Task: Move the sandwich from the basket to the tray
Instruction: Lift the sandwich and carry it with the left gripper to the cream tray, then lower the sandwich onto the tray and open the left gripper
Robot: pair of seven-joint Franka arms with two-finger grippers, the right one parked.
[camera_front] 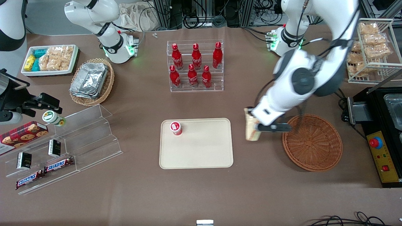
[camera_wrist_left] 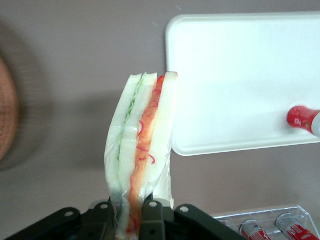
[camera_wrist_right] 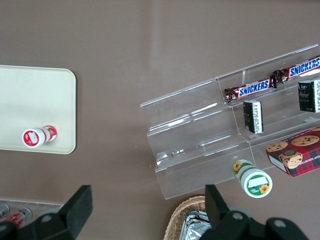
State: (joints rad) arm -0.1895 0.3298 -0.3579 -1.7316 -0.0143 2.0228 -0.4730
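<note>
My left gripper point(camera_front: 256, 125) point(camera_wrist_left: 129, 212) is shut on the sandwich point(camera_front: 252, 129) point(camera_wrist_left: 142, 145), a pale bread wedge in clear wrap with orange-red and green filling. It hangs above the bare table between the reddish-brown wicker basket point(camera_front: 312, 142) point(camera_wrist_left: 6, 120) and the cream tray point(camera_front: 196, 150) point(camera_wrist_left: 245, 80), close to the tray's edge. The basket holds nothing visible. A red bottle point(camera_front: 176, 128) point(camera_wrist_left: 303, 119) stands on the tray near its corner toward the parked arm.
A clear rack of red cola bottles point(camera_front: 195, 66) stands farther from the front camera than the tray. A tan basket with foil trays point(camera_front: 91, 81) and clear snack shelves point(camera_front: 62, 147) lie toward the parked arm's end. A black box with a red button point(camera_front: 381, 147) sits beside the basket.
</note>
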